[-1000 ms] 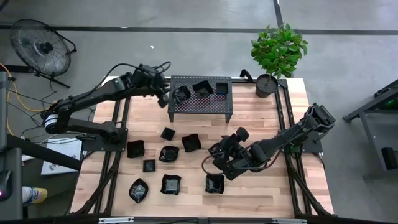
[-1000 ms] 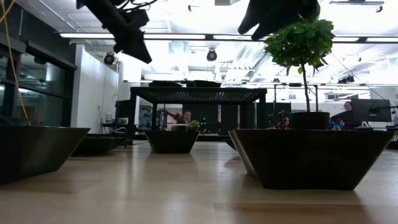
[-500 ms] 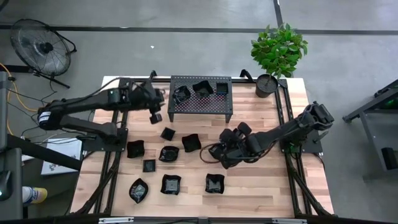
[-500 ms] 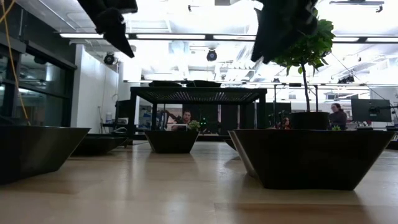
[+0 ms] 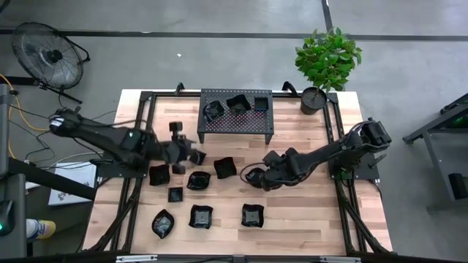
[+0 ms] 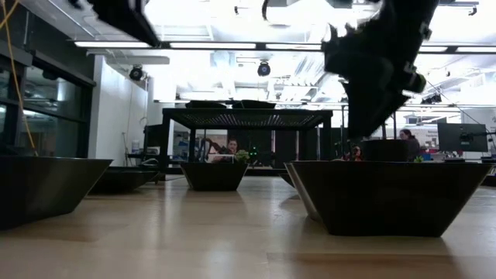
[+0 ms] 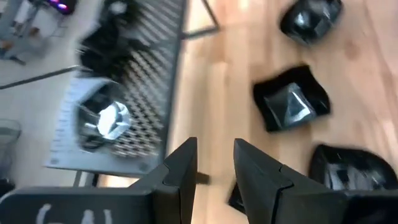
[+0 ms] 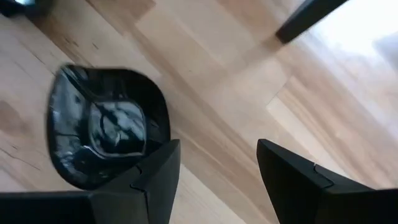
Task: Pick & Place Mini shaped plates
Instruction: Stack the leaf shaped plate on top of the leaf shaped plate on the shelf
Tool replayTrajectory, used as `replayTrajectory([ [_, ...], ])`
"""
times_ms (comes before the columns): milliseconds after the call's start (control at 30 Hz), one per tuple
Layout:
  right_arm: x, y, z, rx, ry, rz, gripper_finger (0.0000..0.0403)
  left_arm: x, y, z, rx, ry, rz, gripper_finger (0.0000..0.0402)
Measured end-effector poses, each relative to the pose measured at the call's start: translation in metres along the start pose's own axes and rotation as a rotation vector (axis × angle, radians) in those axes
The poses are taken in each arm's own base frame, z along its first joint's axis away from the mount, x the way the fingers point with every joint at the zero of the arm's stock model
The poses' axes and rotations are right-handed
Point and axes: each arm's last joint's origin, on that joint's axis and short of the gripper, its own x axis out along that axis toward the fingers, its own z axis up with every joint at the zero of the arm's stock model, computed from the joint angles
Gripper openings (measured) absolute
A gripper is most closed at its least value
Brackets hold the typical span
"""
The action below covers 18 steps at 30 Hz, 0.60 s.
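Several mini shaped plates, small glossy black dishes, lie scattered on the wooden table (image 5: 307,212); among them are one at the front (image 5: 252,215) and a square one (image 5: 224,168) in the middle. Three more sit on the black perforated rack (image 5: 235,120). My left gripper (image 5: 189,154) hovers over the plates left of centre, open by a narrow gap with nothing in it (image 7: 214,163); a square plate (image 7: 291,106) lies ahead of it. My right gripper (image 5: 274,165) is low over the table's middle, half open and empty (image 8: 217,165), with a rounded plate (image 8: 106,130) beside one finger.
A potted plant (image 5: 327,58) stands at the table's back right corner, right of the rack. A floor fan (image 5: 47,55) stands off the table at the back left. People sit at desks in the room beyond (image 6: 408,143). Bare wood shows at the front right.
My left arm has swung away from the rack and out over the plates left of centre. My right gripper has come down over the table's middle.
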Motion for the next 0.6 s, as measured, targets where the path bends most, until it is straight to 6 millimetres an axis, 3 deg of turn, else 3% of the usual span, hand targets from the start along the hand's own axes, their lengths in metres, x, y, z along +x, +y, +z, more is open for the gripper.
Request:
replayTrajectory([
  [333,0.028,-0.008,0.008,-0.034,0.128,0.144,0.0208,0.021,-0.056,-0.049,-0.021,-0.013,-0.076,0.0101],
  [600,0.033,-0.009,0.018,-0.081,0.154,0.232,0.0208,0.016,-0.08,-0.063,-0.02,-0.124,-0.103,0.0101],
])
